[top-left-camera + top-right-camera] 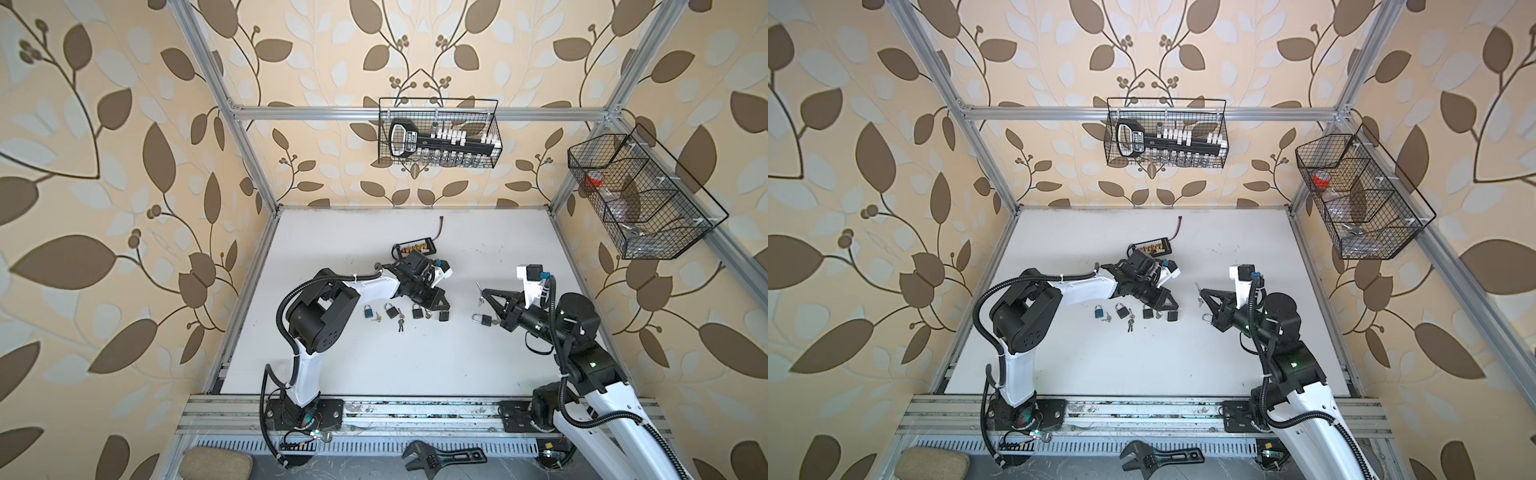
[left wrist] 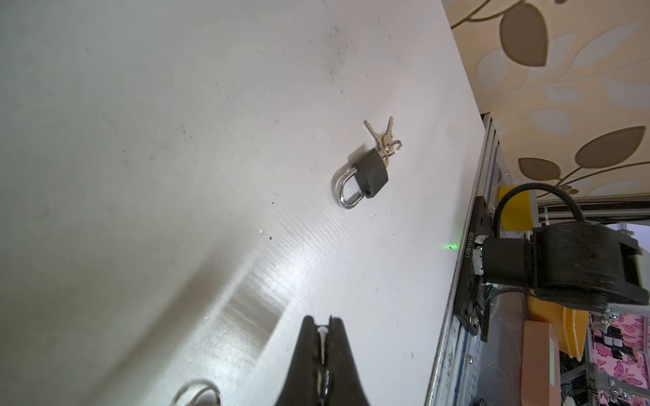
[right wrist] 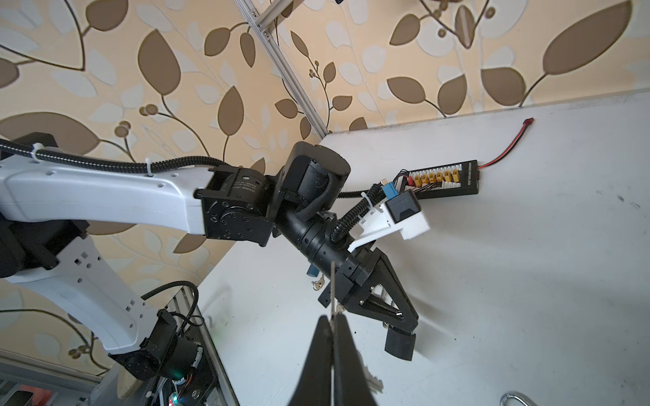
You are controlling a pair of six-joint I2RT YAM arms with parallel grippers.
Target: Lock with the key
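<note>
You had five padlocks: blue padlock, second padlock, third padlock loose on tabletop; fourth padlock pinched by left end effector; fifth padlock beside right end effector, which clamped a key. Only left wrist view showed fifth's shackle open.

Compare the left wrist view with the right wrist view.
Left wrist only: a whole padlock lying with keys at its base, and the right arm's base. Right wrist only: the left arm, the black padlock body in the left claw, the connector board, the key in the right claw, a shackle at the edge. Both: the white table and leaf wallpaper.
</note>
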